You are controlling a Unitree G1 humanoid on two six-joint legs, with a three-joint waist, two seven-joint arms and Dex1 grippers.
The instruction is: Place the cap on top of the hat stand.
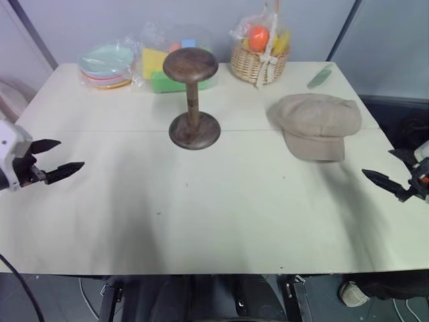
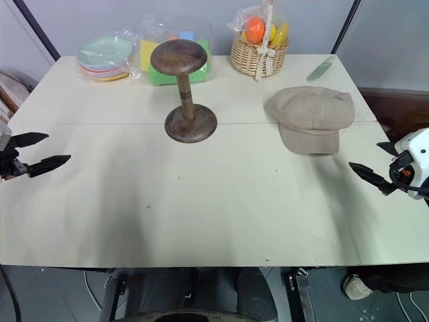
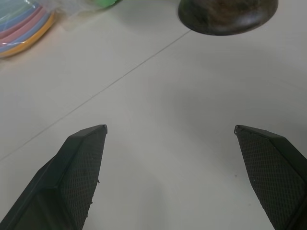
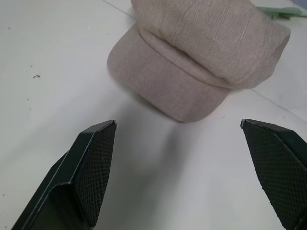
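The beige cap (image 1: 315, 122) lies flat on the pale table (image 1: 201, 201), right of centre, brim toward the front. The dark brown hat stand (image 1: 192, 97) stands upright left of it, its domed top bare. My left gripper (image 1: 57, 157) hovers open over the table's left edge, well clear of the stand, whose base (image 3: 228, 17) appears ahead of its fingers in the left wrist view. At the right edge my right gripper (image 1: 392, 168) is open with nothing in it; the cap (image 4: 201, 48) lies a short way ahead of its fingertips.
Along the back edge sit a wrapped stack of coloured plates (image 1: 107, 65), a bagged green and yellow pack (image 1: 161, 67) and a wicker basket (image 1: 259, 57) with fruit. A small green item (image 1: 320, 78) lies at the back right. A thin seam (image 1: 100, 131) crosses the table.
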